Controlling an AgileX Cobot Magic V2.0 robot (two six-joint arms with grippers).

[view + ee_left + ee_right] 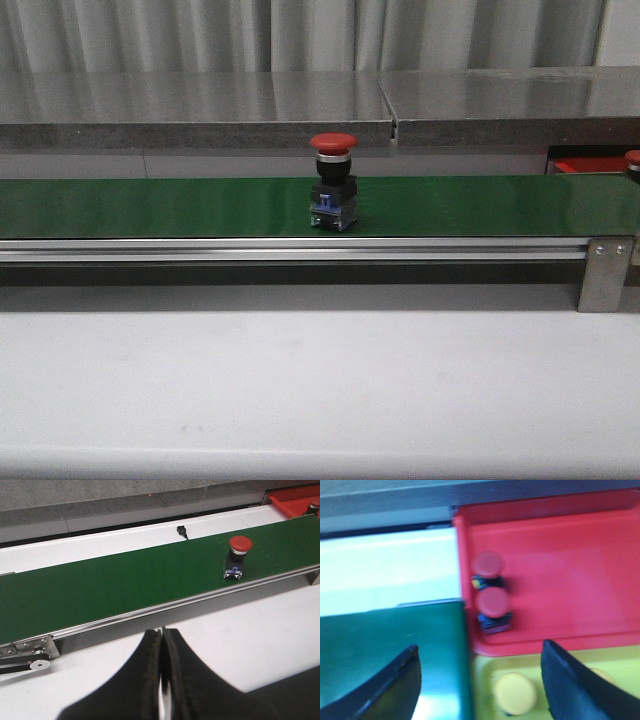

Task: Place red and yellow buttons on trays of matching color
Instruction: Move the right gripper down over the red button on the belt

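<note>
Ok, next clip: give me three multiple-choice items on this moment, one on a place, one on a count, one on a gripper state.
1. Where does the red button in the front view stand?
A. on the green belt
B. in a tray
C. on the white table

2. How many red buttons lie in the red tray?
A. none
B. two
C. four

3. How are the left gripper's fingers?
A. wide apart
B. closed together, empty
C. clamped on a button

Answers: 1 A, it stands upright mid-belt. 2 B, the right wrist view shows two. 3 B, the fingers meet with nothing between.
</note>
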